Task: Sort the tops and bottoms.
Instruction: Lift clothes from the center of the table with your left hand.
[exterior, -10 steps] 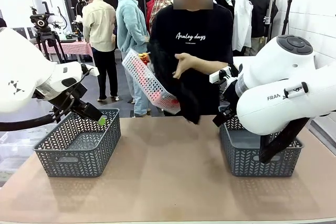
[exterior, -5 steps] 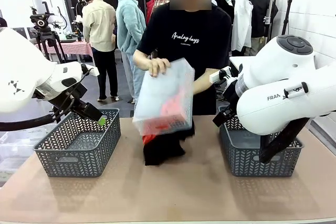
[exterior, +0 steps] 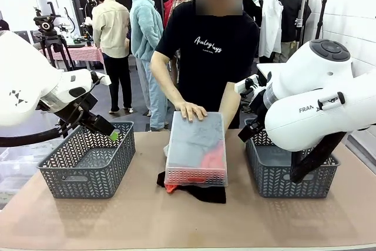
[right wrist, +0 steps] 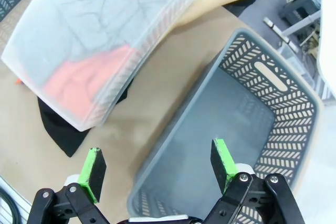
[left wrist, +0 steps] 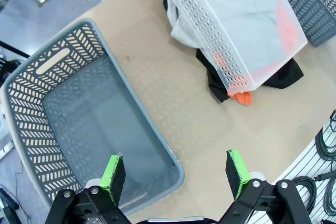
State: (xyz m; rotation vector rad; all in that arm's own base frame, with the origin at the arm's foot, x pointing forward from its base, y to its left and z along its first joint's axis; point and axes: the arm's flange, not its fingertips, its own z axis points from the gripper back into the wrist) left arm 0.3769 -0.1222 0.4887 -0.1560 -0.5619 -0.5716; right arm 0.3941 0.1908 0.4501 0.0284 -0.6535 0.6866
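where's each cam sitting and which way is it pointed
Front view: between the arms, facing across the table at the person, whose hand rests on the upturned white bin; left arm and right arm at the sides.
Left wrist view: above the left basket, looking down; left gripper open at the bottom.
Right wrist view: above the right basket, looking down; right gripper open at the bottom.
Shared: both wrist views catch the bin over the black garment.

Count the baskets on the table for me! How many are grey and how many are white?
Grey baskets: 2, one on the left and one on the right, both upright.
White basket: 1, in the middle, turned upside down.
Total: 3 baskets.
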